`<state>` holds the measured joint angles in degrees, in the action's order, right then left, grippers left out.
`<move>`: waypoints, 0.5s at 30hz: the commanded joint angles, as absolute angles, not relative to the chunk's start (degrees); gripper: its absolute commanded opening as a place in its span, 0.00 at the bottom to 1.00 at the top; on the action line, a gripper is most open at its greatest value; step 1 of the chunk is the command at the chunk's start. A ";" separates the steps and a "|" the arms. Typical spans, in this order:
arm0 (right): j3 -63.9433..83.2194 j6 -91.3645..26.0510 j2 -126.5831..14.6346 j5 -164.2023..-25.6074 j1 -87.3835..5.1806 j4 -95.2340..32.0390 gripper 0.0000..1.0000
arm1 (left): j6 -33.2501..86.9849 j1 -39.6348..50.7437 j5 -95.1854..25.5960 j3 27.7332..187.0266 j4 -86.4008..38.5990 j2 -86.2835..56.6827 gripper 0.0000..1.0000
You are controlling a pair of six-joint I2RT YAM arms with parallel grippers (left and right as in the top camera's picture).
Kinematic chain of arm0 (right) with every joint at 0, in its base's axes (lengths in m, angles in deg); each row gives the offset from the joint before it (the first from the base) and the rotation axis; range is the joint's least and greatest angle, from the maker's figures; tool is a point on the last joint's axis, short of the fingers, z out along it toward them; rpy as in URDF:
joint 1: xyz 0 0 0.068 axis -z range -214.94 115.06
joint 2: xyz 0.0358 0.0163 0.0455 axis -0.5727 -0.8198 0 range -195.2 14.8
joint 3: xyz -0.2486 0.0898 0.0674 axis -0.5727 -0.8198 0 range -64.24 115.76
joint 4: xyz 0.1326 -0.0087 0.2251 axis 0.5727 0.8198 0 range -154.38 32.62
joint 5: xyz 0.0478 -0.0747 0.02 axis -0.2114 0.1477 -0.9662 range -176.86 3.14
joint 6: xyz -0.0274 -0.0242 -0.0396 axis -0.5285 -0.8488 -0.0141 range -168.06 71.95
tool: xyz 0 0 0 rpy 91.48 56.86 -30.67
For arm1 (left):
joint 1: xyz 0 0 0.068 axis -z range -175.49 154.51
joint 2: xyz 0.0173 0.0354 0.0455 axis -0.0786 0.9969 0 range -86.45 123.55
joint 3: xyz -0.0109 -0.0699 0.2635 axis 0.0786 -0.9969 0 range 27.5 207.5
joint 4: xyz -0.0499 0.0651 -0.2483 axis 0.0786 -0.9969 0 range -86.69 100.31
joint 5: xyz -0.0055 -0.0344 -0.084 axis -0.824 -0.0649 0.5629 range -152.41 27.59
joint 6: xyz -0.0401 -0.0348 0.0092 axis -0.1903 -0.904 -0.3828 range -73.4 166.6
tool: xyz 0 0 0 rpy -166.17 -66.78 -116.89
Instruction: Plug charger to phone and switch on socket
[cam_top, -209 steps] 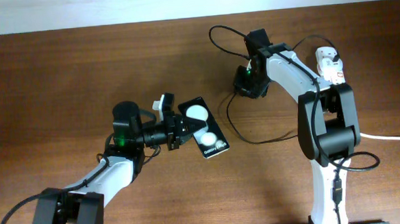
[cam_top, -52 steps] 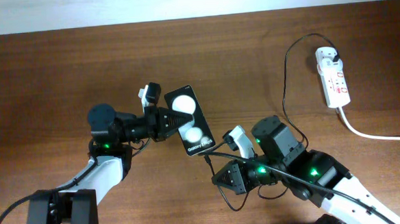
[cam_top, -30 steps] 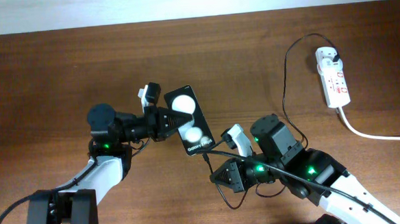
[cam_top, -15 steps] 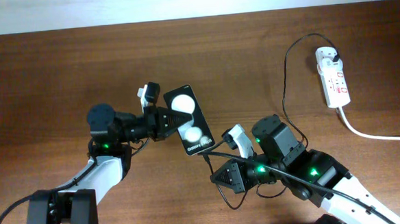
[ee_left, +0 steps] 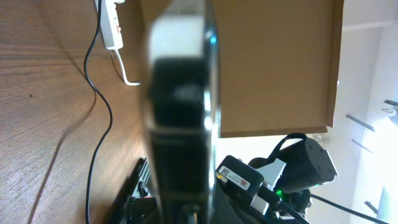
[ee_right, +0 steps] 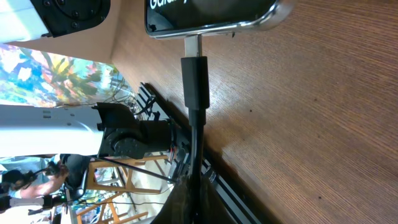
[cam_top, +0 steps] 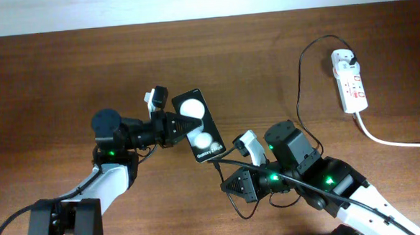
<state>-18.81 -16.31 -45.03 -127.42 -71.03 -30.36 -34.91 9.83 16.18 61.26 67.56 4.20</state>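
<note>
Alignment explains nearly everything here: the phone (cam_top: 207,126) sits left of centre in the overhead view, and the left tool (cam_top: 176,126) is clamped narrowly across its faces at one long edge. That holds the body steady with its lower short end turned toward the bottom right, where the other arm reaches in. From the left wrist view the phone is a blurred edge-on slab filling the middle of the frame, which fits a firm pinch across its thickness. The right tool (cam_top: 229,187) sits just below and right of that short end and presents the charger (ee_right: 194,78) lengthwise, in line with the port. In the right wrist view the connector's metal tip meets the phone's bottom edge. A little bare metal shows between the black housing and the phone, so I judge the plug only partly seated. The right tool's fingers are lost in the dark at the bottom of that view. Since the cable runs straight down into them, I take them as closed tight on it. The thin black cable loops across the desk (cam_top: 64,75) to the socket (cam_top: 351,81) at the upper right. The socket's white cord (cam_top: 391,142) trails off the right edge, and its switch remains to be pressed.
</note>
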 commanded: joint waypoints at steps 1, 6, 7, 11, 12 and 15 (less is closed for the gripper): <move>-18.17 -16.09 -44.44 -127.74 -71.43 -31.26 0.04 | -35.22 9.74 15.80 62.22 68.11 3.59 0.00; -18.17 -16.09 -46.02 -127.74 -71.43 -31.81 0.04 | -36.94 9.74 15.78 62.22 68.13 3.59 0.00; -18.17 -16.11 -46.08 -127.72 -71.43 -31.74 0.04 | -36.94 9.74 15.78 62.22 68.13 3.59 0.00; -18.17 -16.11 -46.06 -127.74 -71.43 -31.17 0.04 | -36.92 9.70 15.80 62.22 68.15 3.59 0.00; -18.17 -16.11 -46.06 -127.74 -71.41 -30.71 0.04 | -36.90 9.70 15.80 62.22 68.15 3.59 0.00; -18.17 -16.29 -46.00 -127.74 -71.43 -30.30 0.04 | -36.90 9.70 15.83 62.22 68.15 3.59 0.00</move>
<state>-18.81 -16.33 -45.91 -127.42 -71.03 -30.23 -36.64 9.83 15.78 61.26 67.56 4.20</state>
